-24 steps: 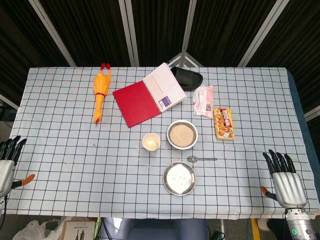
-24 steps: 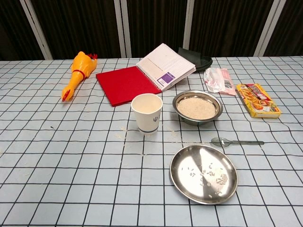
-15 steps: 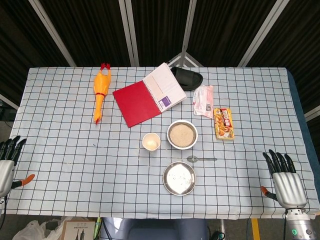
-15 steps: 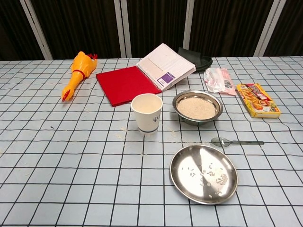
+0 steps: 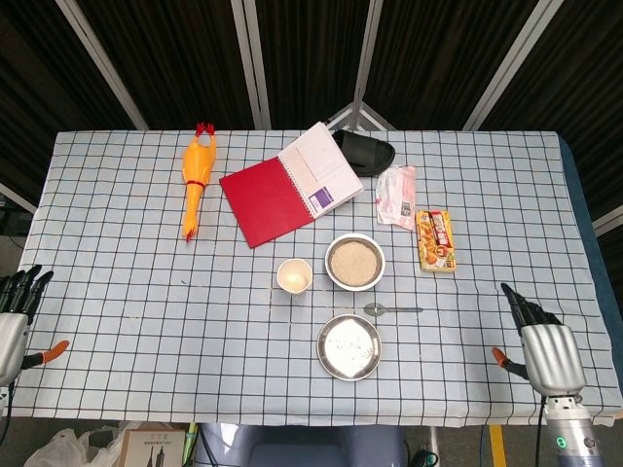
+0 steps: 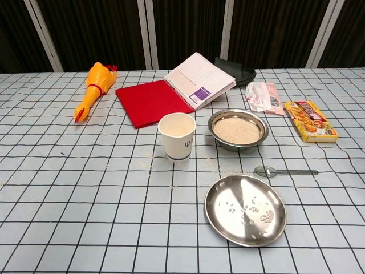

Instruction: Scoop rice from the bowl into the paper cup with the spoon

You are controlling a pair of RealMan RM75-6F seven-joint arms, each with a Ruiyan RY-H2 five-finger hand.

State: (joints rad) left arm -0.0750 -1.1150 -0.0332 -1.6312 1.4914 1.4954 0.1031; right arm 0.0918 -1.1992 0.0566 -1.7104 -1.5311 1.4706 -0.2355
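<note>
A steel bowl of rice stands mid-table. Just left of it is the white paper cup, upright. The metal spoon lies flat on the cloth in front of the bowl, its handle pointing right. My right hand hovers at the table's near right edge, fingers partly curled, holding nothing, well to the right of the spoon. My left hand sits off the near left edge, fingers apart and empty. Neither hand shows in the chest view.
An empty steel plate with a few rice grains lies near the spoon. Behind are a red notebook, a rubber chicken, a black item, a pink packet and a snack box.
My right hand has shifted slightly left and forward along the near right edge. The left hand and all the objects have stayed put.
</note>
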